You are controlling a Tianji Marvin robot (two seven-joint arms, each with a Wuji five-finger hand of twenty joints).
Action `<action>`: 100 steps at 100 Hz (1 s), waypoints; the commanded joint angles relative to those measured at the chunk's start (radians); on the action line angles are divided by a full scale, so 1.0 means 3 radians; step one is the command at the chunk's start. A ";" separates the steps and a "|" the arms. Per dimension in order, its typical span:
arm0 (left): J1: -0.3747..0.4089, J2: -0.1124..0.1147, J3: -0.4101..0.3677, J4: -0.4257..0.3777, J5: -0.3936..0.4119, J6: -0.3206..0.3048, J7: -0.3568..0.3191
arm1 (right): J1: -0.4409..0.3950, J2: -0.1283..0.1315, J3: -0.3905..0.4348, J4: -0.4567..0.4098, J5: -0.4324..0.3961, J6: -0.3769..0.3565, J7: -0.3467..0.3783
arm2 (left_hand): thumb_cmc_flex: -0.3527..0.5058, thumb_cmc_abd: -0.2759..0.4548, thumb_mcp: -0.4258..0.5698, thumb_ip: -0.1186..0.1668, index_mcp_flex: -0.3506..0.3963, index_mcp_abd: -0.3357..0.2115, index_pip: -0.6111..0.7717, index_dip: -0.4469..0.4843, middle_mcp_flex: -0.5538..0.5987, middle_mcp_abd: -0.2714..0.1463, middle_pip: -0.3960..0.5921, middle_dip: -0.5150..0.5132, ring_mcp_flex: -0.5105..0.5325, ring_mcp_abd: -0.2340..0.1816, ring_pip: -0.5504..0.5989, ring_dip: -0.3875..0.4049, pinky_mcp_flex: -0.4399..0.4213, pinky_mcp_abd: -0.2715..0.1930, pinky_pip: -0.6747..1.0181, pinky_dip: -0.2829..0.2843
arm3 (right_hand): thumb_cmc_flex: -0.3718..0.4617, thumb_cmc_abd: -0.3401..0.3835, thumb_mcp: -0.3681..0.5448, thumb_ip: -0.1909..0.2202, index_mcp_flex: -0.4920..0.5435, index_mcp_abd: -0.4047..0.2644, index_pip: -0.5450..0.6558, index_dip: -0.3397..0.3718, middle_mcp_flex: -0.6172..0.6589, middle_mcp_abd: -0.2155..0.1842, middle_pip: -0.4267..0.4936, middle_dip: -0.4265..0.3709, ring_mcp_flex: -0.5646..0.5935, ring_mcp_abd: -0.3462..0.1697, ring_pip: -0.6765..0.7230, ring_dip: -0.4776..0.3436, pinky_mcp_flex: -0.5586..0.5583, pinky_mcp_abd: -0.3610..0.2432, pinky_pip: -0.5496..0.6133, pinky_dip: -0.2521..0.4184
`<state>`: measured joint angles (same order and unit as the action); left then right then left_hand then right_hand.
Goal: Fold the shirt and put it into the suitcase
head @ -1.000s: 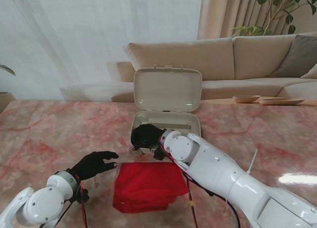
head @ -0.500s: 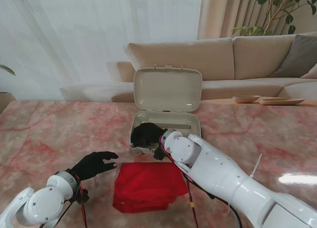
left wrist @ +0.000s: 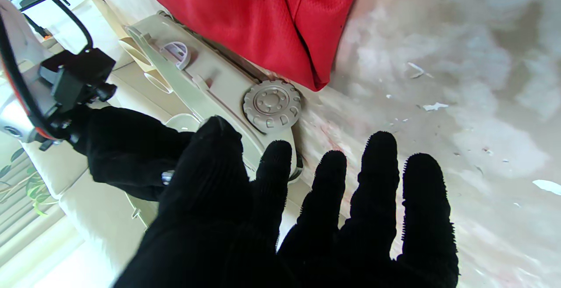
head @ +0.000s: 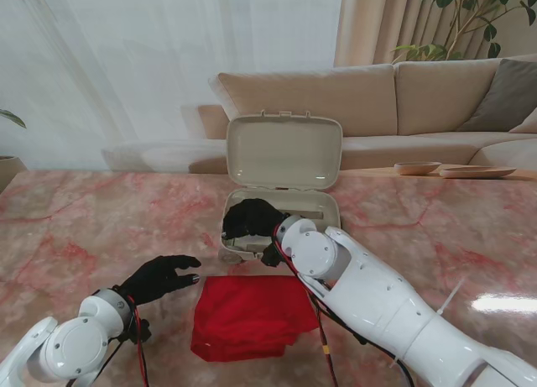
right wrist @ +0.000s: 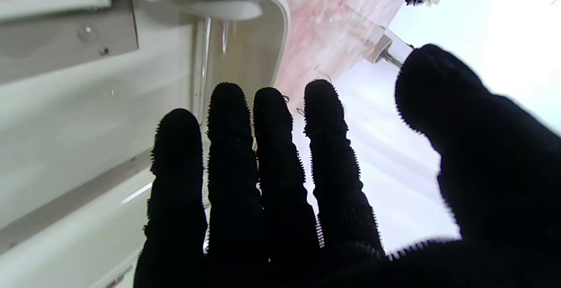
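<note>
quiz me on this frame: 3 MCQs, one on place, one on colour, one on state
1. Where does the folded shirt lie?
A. inside the suitcase
B. on the table, nearer to me than the suitcase
C. on the sofa

2. What colour is the shirt?
A. blue
B. white
C. red

3. What state is the suitcase in?
A. lid raised, open
B. lid shut
C. lying upside down

Answers:
1 B: the shirt rests on the marble table between the arms, short of the case.
2 C: the cloth is plainly red in the stand and left wrist views.
3 A: the lid stands upright behind the tray; the right hand reaches over the tray and the left hand has its fingers spread, holding nothing.
</note>
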<state>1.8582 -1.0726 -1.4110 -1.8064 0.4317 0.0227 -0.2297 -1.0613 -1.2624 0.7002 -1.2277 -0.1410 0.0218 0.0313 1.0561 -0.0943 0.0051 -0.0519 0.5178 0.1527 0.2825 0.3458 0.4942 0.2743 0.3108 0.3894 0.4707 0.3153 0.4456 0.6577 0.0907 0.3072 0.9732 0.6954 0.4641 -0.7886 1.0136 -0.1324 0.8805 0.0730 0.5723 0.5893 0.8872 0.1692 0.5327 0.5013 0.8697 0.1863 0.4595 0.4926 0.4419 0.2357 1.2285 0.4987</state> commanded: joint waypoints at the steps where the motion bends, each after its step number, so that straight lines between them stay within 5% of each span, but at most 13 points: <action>1: -0.0007 0.0004 0.0021 -0.0024 -0.0010 -0.0023 -0.0017 | -0.0138 0.0093 0.0070 -0.0179 -0.0040 0.0052 0.0025 | -0.0046 0.0058 -0.0107 0.0043 0.0023 -0.0062 0.0016 0.0042 0.0054 -0.0051 -0.0018 -0.0024 -0.0059 0.0084 -0.0065 -0.0028 -0.0030 0.0051 -0.0058 -0.0013 | -0.0171 0.0035 -0.0041 0.0102 -0.0022 0.0019 -0.0025 0.0057 -0.0073 0.0039 -0.0024 -0.0068 -0.0079 0.0021 -0.0026 -0.0100 -0.0047 0.0017 -0.0023 0.0005; 28: -0.0133 -0.0001 0.0149 -0.0020 -0.0153 -0.0107 -0.0013 | -0.0789 0.0393 0.0664 -0.1059 -0.0544 0.0121 0.0223 | -0.0051 0.0062 -0.0108 0.0043 0.0036 -0.0055 0.0010 0.0041 0.0059 -0.0047 -0.0021 -0.0026 -0.0062 0.0087 -0.0069 -0.0029 -0.0028 0.0053 -0.0057 -0.0013 | -0.0146 0.0168 -0.0134 0.0154 -0.0129 0.0058 -0.0149 0.0075 -0.0177 0.0060 -0.0084 -0.0080 -0.0148 0.0017 -0.0060 -0.0099 -0.0100 0.0011 -0.0061 0.0023; 44: -0.0216 0.0005 0.0246 0.0009 -0.0226 -0.0152 -0.0050 | -0.1214 0.0497 0.1004 -0.1408 -0.0759 0.0051 0.0330 | -0.0052 0.0066 -0.0108 0.0043 0.0033 -0.0045 0.0002 0.0038 0.0057 -0.0043 -0.0025 -0.0027 -0.0063 0.0092 -0.0069 -0.0028 -0.0031 0.0056 -0.0059 -0.0013 | -0.0132 0.0214 -0.0189 0.0176 -0.0131 0.0067 -0.0193 0.0096 -0.0167 0.0078 -0.0106 -0.0081 -0.0121 0.0016 -0.0057 -0.0087 -0.0087 -0.0025 -0.0073 0.0037; 69: -0.0354 0.0015 0.0428 0.0115 -0.0300 -0.0219 -0.0096 | -0.1705 0.0565 0.1323 -0.1628 -0.0824 -0.0070 0.0424 | -0.0059 0.0073 -0.0109 0.0043 0.0036 -0.0052 0.0001 0.0039 0.0062 -0.0044 -0.0023 -0.0025 -0.0064 0.0091 -0.0071 -0.0029 -0.0037 0.0063 -0.0062 -0.0011 | -0.0052 0.0314 -0.0282 0.0195 -0.0067 0.0063 -0.0213 0.0136 -0.0099 0.0097 -0.0143 -0.0081 -0.0080 0.0036 -0.0078 -0.0086 -0.0065 -0.0012 -0.0082 0.0059; 100: -0.0490 0.0027 0.0596 0.0261 -0.0340 -0.0253 -0.0152 | -0.1897 0.0558 0.1373 -0.1611 -0.0772 -0.0160 0.0355 | -0.0064 0.0071 -0.0108 0.0044 0.0021 -0.0054 0.0001 0.0042 0.0039 -0.0055 -0.0026 -0.0026 -0.0073 0.0081 -0.0054 -0.0012 -0.0035 0.0075 0.0098 0.0127 | 0.0010 0.0370 -0.0315 0.0212 -0.0014 0.0049 -0.0210 0.0170 -0.0043 0.0101 -0.0165 -0.0073 -0.0057 0.0056 -0.0122 -0.0104 -0.0070 0.0020 -0.0098 0.0066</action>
<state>1.7118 -1.0642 -1.2415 -1.7422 0.3317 -0.0494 -0.2712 -1.6147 -1.0946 1.1170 -1.7240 -0.3790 -0.0248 0.1291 1.0562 -0.0943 0.0051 -0.0519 0.5178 0.1527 0.2825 0.3458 0.4942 0.2743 0.3108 0.3895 0.4707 0.3153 0.4456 0.6577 0.0903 0.3081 0.9732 0.7156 0.4657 -0.6865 0.9337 -0.1055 0.8590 0.0942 0.5218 0.6272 0.8594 0.1916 0.4911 0.4906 0.8485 0.2027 0.4333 0.4919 0.4238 0.2384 1.2138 0.4987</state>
